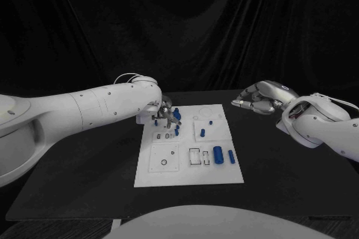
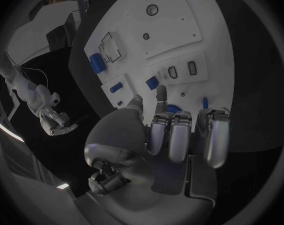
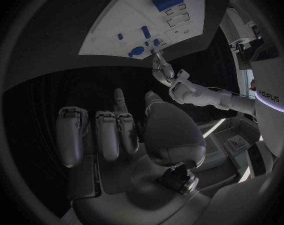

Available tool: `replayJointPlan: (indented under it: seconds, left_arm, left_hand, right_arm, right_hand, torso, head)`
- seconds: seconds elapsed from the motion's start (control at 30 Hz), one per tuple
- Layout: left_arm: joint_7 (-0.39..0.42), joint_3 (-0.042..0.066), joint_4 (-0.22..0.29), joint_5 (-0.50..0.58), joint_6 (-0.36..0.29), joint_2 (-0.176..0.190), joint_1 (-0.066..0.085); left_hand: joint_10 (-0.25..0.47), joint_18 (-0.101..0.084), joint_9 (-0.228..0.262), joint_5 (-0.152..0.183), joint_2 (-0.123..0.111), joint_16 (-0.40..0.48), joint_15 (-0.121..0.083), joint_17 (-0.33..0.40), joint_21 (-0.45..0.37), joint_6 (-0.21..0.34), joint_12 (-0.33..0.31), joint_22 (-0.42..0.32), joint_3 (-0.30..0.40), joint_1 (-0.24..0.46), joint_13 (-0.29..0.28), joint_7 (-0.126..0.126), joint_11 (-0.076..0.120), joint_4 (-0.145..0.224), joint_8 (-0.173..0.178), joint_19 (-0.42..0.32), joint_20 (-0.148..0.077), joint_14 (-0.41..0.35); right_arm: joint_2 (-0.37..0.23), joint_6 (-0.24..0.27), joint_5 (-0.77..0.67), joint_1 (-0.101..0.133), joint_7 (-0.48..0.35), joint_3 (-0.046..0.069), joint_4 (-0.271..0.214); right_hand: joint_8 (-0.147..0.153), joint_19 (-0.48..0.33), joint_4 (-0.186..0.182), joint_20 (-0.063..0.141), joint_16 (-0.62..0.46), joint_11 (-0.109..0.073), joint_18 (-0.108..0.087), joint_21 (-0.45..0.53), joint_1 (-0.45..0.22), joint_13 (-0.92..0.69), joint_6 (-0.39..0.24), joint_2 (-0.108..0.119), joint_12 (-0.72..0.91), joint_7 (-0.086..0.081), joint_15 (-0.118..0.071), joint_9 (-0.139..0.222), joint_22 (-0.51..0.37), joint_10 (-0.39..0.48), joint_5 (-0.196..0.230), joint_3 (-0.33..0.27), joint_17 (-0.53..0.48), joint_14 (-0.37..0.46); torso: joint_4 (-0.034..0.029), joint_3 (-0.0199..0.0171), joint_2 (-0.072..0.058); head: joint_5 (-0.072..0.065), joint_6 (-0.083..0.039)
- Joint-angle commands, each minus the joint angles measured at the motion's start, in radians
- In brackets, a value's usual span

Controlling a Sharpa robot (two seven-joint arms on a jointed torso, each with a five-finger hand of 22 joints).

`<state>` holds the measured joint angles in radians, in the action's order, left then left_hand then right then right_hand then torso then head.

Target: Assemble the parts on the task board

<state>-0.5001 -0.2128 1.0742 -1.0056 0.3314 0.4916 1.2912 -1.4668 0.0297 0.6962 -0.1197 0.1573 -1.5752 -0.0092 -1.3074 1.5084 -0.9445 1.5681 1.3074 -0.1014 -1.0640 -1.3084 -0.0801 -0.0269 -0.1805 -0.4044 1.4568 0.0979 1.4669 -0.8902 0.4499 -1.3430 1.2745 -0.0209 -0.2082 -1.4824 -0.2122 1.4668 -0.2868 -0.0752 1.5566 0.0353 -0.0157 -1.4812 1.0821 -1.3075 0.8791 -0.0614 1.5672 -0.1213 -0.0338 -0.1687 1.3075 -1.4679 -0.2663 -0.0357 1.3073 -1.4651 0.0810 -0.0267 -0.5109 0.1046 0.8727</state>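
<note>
- Head view: the white task board lies in the middle of the black tabletop. The left hand is low over the board's far left part, its fingers pointing down among small blue parts standing there; whether it pinches one of them cannot be told from here. A large blue cylinder and a slim blue pin lie side by side near the board's right edge, beside two rectangular slots. The right hand hovers off the board, beyond its far right corner, fingers curled in with nothing visible in them.
- Left wrist view: the left hand is over the task board, thumb and one finger stretched toward the surface, the other fingers folded side by side. Blue parts lie just beyond the fingertips; contact cannot be told. The large blue cylinder lies further off.
- Right wrist view: the right hand is over dark tabletop, well apart from the task board, fingers folded, holding nothing. The left hand reaches down at the board's edge next to small blue parts.
</note>
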Motion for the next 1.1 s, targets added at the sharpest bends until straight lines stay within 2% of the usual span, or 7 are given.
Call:
replayJointPlan:
  seconds: [0.03, 0.37, 0.47, 0.93, 1.1]
  left_arm:
    - [0.019, 0.001, -0.006, 0.000, -0.003, -0.007, -0.008]
    - [0.032, 0.001, -0.028, 0.000, -0.007, -0.025, -0.024]
    - [0.038, 0.001, -0.034, 0.000, -0.004, -0.031, -0.026]
    - [0.048, 0.001, -0.055, 0.000, 0.012, -0.054, -0.032]
    - [0.041, 0.001, -0.066, 0.000, 0.023, -0.058, -0.035]
  left_hand:
    - [-0.104, 0.002, 0.010, -0.006, 0.002, 0.004, -0.008, -0.263, -0.008, 0.010, 0.003, 0.193, 0.009, 0.007, -0.262, 0.000, 0.005, 0.001, -0.005, -0.008, -0.003, 0.104]
    - [-0.104, 0.007, 0.025, -0.016, 0.003, 0.004, -0.006, -0.263, -0.021, 0.025, 0.003, 0.182, 0.016, 0.004, -0.262, -0.002, 0.003, 0.005, 0.003, -0.028, -0.002, 0.104]
    - [-0.104, 0.011, 0.031, -0.023, 0.004, 0.004, -0.003, -0.263, -0.032, 0.040, 0.003, 0.174, 0.024, 0.000, -0.262, -0.008, -0.001, 0.011, 0.020, -0.044, 0.001, 0.104]
    - [-0.104, 0.012, 0.033, -0.028, 0.007, 0.004, -0.001, -0.263, -0.035, 0.039, 0.003, 0.173, 0.032, -0.005, -0.262, -0.008, -0.002, 0.017, 0.028, -0.047, 0.003, 0.104]
    - [-0.104, 0.013, 0.034, -0.031, 0.008, 0.004, -0.001, -0.263, -0.038, 0.037, 0.003, 0.171, 0.037, -0.010, -0.262, -0.008, -0.002, 0.022, 0.031, -0.051, 0.003, 0.104]
  right_arm:
    - [0.001, -0.003, -0.001, -0.003, 0.010, 0.001, 0.001]
    - [0.003, -0.006, -0.001, -0.005, 0.008, 0.001, 0.005]
    - [0.004, -0.007, -0.001, -0.005, 0.008, 0.001, 0.005]
    - [0.011, -0.016, -0.001, -0.006, 0.010, 0.001, 0.008]
    - [0.011, -0.018, -0.001, -0.006, 0.011, 0.001, 0.009]
  right_hand:
    - [-0.006, 0.056, -0.001, -0.004, -0.005, 0.006, -0.011, 0.006, 0.005, -0.263, 0.009, -0.008, 0.004, 0.001, 0.006, -0.001, 0.228, -0.103, 0.000, -0.005, 0.229, -0.098]
    - [-0.007, 0.055, -0.001, -0.004, -0.005, 0.006, -0.011, 0.007, 0.006, -0.263, 0.009, -0.007, 0.004, 0.001, 0.006, -0.002, 0.228, -0.103, 0.000, -0.006, 0.228, -0.098]
    - [-0.007, 0.055, -0.001, -0.004, -0.005, 0.006, -0.011, 0.007, 0.006, -0.263, 0.009, -0.007, 0.004, 0.001, 0.006, -0.002, 0.228, -0.103, 0.000, -0.006, 0.228, -0.098]
    - [-0.007, 0.055, 0.000, -0.004, -0.006, 0.006, -0.011, 0.008, 0.007, -0.263, 0.010, -0.008, 0.004, 0.001, 0.006, -0.002, 0.227, -0.103, -0.002, -0.006, 0.226, -0.098]
    - [-0.008, 0.053, 0.000, -0.004, -0.006, 0.007, -0.012, 0.011, 0.008, -0.263, 0.011, -0.008, 0.004, 0.000, 0.006, -0.002, 0.226, -0.103, -0.003, -0.006, 0.226, -0.098]
  torso:
    - [-0.0010, 0.0011, -0.001]
    - [0.0007, -0.0002, 0.001]
    - [0.0003, -0.0003, 0.001]
    - [0.0006, -0.0007, 0.001]
    - [0.0000, -0.0006, 0.002]
  head:
    - [0.000, 0.000]
    - [0.002, 0.000]
    - [0.000, 0.000]
    - [0.003, 0.000]
    - [0.001, 0.000]
